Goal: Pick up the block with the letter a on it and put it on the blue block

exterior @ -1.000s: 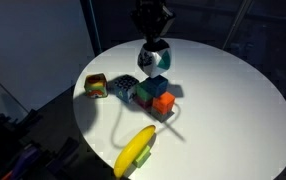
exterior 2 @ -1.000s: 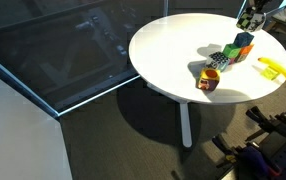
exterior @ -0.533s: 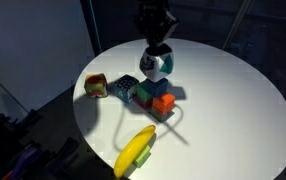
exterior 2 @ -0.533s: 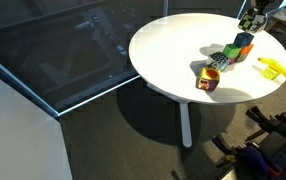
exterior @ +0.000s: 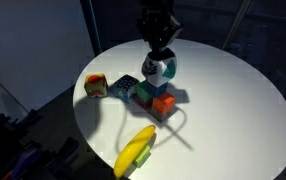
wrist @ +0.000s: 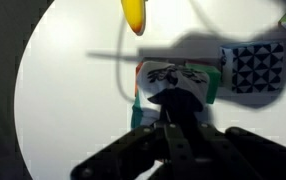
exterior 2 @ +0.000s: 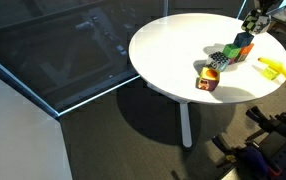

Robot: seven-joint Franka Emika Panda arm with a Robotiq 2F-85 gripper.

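My fingers [exterior: 156, 48] clamped on block with letter a. Centre over blue block [exterior: 154, 87], square faces, lower slowly, release only once seated.

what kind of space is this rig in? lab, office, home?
Likely an office or lab, though I can't be sure. A round white pedestal table stands on a plain grey floor beside a dark, glass-like partition. The only things on the table are props, such as a banana.
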